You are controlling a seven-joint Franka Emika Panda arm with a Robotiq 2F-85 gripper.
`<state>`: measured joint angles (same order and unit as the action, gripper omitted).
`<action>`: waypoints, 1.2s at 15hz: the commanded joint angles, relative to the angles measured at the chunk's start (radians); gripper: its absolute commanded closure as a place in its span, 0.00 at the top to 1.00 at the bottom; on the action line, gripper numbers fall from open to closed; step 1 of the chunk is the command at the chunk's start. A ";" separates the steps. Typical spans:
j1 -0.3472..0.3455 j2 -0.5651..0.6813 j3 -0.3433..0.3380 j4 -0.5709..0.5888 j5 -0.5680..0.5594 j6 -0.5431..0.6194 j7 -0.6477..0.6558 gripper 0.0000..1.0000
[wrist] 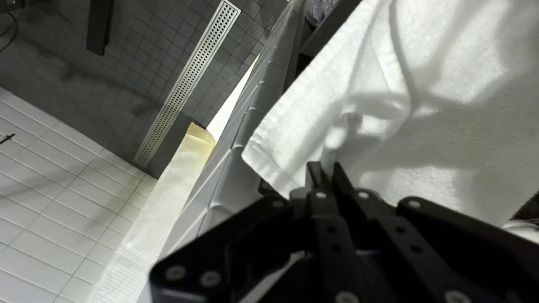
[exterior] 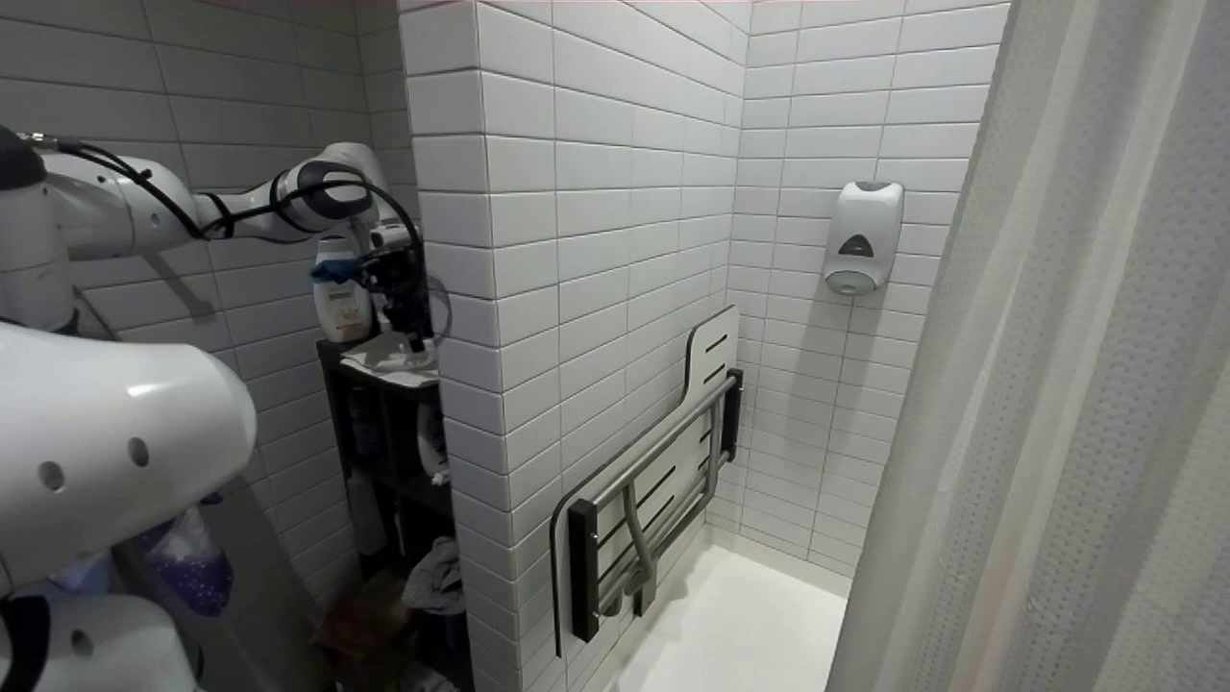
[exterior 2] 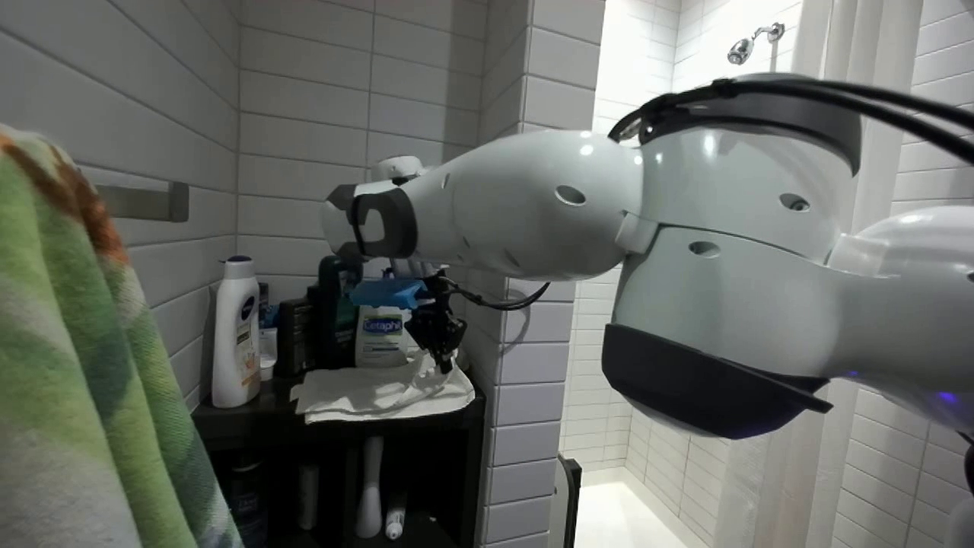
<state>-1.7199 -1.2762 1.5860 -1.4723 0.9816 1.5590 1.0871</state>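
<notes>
White cloth (exterior 2: pixel 354 397) — spread atop the black shelf (exterior 2: pixel 259 432), directly below the gripper (wrist: pixel 325 167), pinched by a raised fold in clenched jaws at the end beside the tiled wall (exterior 2: pixel 529 415) — running lengthwise away from that wall.

In both exterior views the shower floor (exterior: pixel 745 625) glares almost white while the black shelf (exterior 2: pixel 259 432) sits in gloom. Light from above draws dark bands beneath the dispenser (exterior: pixel 865 238) and glints on the arm (exterior 2: pixel 685 194). In the wrist view, shadows mottle the cloth (wrist: pixel 425 126); the pincer (wrist: pixel 327 169) is out of focus (nearly solid black).
</notes>
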 commanded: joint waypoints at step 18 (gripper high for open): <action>0.034 0.010 -0.015 -0.029 -0.025 -0.069 -0.042 0.99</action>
<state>-1.6902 -1.2776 1.5865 -1.5038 0.9648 1.5097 1.0500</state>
